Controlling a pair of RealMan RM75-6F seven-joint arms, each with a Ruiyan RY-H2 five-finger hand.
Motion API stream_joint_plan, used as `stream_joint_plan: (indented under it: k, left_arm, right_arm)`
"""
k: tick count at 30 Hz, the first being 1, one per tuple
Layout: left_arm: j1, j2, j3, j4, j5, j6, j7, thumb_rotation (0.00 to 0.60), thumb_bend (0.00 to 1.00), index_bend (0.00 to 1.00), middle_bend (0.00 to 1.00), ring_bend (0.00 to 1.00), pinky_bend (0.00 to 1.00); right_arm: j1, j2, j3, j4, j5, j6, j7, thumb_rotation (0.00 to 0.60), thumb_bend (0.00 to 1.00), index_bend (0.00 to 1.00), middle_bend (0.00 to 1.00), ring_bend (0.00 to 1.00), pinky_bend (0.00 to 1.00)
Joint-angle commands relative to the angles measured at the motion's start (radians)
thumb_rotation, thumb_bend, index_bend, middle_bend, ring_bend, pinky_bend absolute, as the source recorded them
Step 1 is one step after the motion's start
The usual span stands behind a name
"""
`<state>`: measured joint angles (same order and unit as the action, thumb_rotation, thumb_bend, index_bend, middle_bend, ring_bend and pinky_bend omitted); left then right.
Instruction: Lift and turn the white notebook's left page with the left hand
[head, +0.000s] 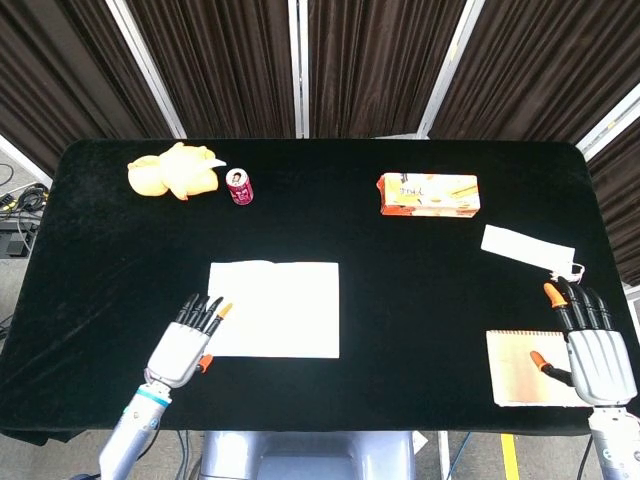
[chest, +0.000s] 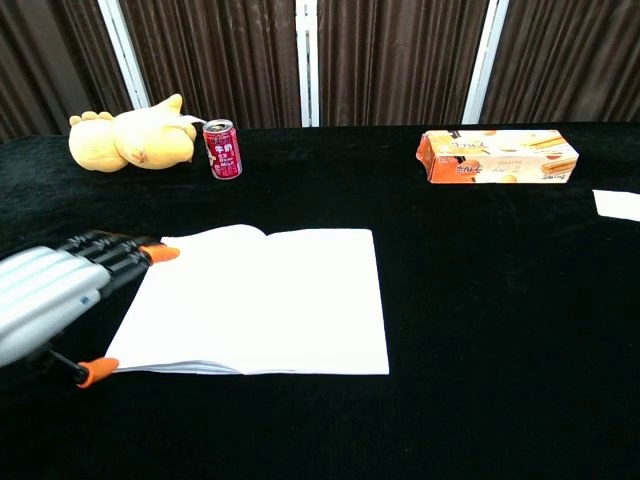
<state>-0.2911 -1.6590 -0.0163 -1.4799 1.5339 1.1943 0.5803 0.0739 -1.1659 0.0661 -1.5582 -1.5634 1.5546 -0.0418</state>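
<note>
The white notebook (head: 272, 309) (chest: 255, 298) lies open and flat in the middle of the black table (head: 400, 290). Its left page bulges slightly near the spine. My left hand (head: 188, 341) (chest: 55, 290) rests at the notebook's left edge with fingers stretched out and apart, holding nothing; the fingertips (head: 222, 311) overlap the left page's margin. Whether they touch the paper I cannot tell. My right hand (head: 595, 350) is far off at the table's right front, open and flat beside a tan spiral pad (head: 522, 368).
A yellow plush toy (head: 172, 170) (chest: 130, 137) and a red can (head: 240, 186) (chest: 222, 149) stand at the back left. An orange snack box (head: 429, 194) (chest: 497, 156) sits back right, with a white slip (head: 527, 248) nearer the right edge.
</note>
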Motion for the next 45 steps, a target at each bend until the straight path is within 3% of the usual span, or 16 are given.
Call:
stream_joint_plan:
  k: [1, 22, 24, 31, 37, 45]
  left_arm:
    - [-0.009, -0.025, 0.0, 0.016, -0.014, -0.014, 0.017, 0.6, 0.29, 0.0, 0.0, 0.0, 0.0]
    - [-0.031, -0.124, -0.003, 0.142, -0.042, -0.007, 0.041, 0.6, 0.31, 0.0, 0.0, 0.0, 0.0]
    - [-0.034, -0.134, -0.003, 0.156, -0.034, 0.002, 0.042, 0.6, 0.33, 0.0, 0.0, 0.0, 0.0]
    - [-0.041, -0.159, 0.007, 0.199, 0.004, 0.037, 0.029, 0.6, 0.59, 0.0, 0.0, 0.0, 0.0]
    - [-0.042, -0.156, 0.024, 0.195, 0.06, 0.091, 0.023, 0.6, 0.6, 0.0, 0.0, 0.0, 0.0]
    - [-0.038, -0.099, 0.031, 0.09, 0.084, 0.122, 0.078, 0.6, 0.6, 0.0, 0.0, 0.0, 0.0]
  right_arm:
    - [-0.001, 0.001, 0.001, -0.001, 0.001, 0.001, 0.003, 0.6, 0.06, 0.02, 0.0, 0.0, 0.0]
    - [-0.001, 0.016, -0.007, -0.026, -0.015, -0.002, 0.038, 0.6, 0.06, 0.03, 0.0, 0.0, 0.0]
    - [-0.001, 0.017, -0.008, -0.027, -0.015, -0.002, 0.04, 0.6, 0.06, 0.03, 0.0, 0.0, 0.0]
    - [-0.002, 0.02, -0.01, -0.031, -0.021, -0.001, 0.05, 0.6, 0.06, 0.02, 0.0, 0.0, 0.0]
    - [-0.002, 0.017, -0.013, -0.03, -0.021, -0.006, 0.047, 0.6, 0.06, 0.03, 0.0, 0.0, 0.0]
    - [-0.002, 0.016, -0.013, -0.032, -0.019, -0.008, 0.045, 0.6, 0.06, 0.03, 0.0, 0.0, 0.0]
